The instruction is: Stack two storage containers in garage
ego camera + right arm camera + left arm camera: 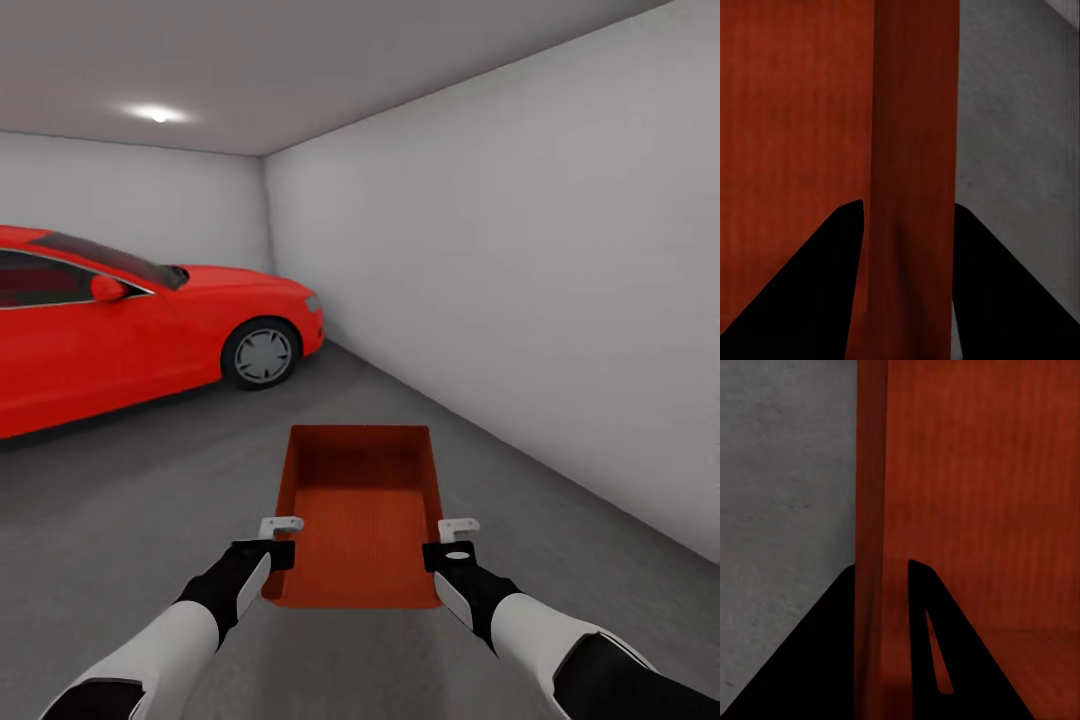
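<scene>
Both grippers pinch the storage container [365,520] walls: left gripper [282,540] on one long wall, right gripper [452,543] on the other, so the bin blocks the space between them. Bare floor [150,520] outboard of the left; red car [120,320] well ahead-left. White wall [520,320] flanks the right, floor strip between.

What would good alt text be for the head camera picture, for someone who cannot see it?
Two robot arms hold an empty orange-red storage container between them over a grey concrete floor, the left gripper clamped on one side wall and the right gripper on the other. A red car is parked to the left, with plain white walls behind and to the right.
</scene>
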